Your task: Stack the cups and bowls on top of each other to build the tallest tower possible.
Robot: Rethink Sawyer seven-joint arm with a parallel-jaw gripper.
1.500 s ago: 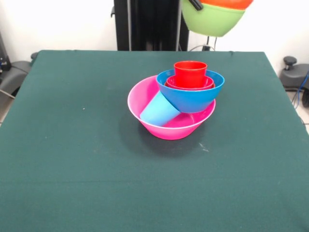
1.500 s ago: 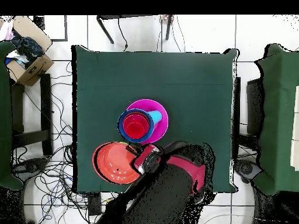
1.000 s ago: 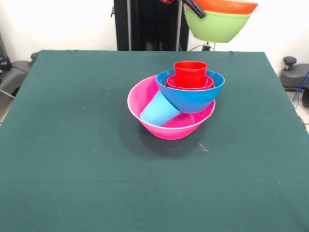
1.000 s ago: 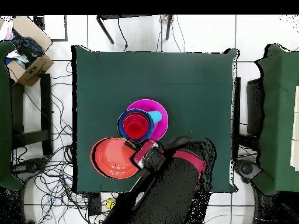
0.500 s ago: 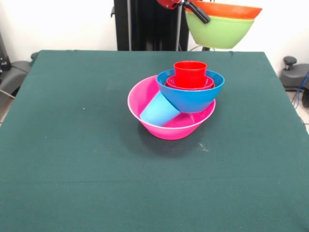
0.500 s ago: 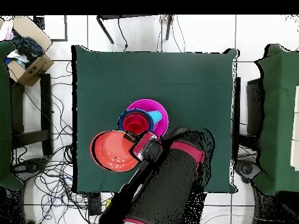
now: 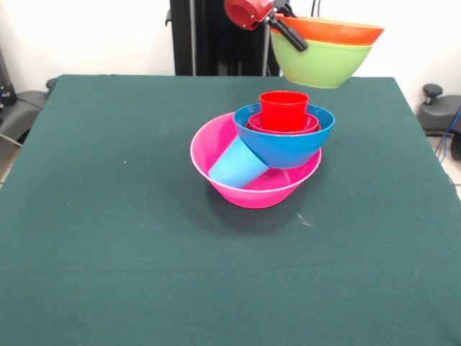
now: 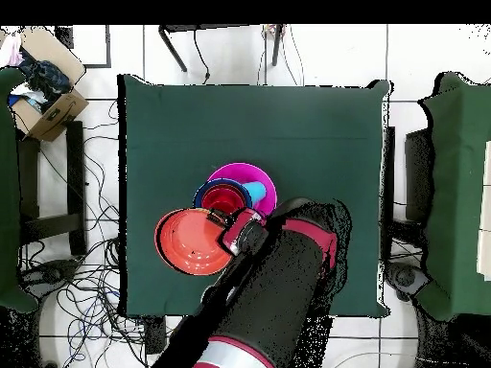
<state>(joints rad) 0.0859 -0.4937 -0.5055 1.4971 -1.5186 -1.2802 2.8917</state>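
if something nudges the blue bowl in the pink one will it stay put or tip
Probably tips or slides. The blue bowl sits tilted, propped on the slanted light blue cup inside the pink bowl, not nested flat. Its glossy plastic likely slips easily. The red cup standing upright in it raises the weight, so a nudge may topple it.

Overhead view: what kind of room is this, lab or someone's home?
Most likely a robotics lab. Loose cables sprawl over a tiled floor, a green-clothed table stands between others as a work area, and a cardboard box of odds and ends sits beside it.
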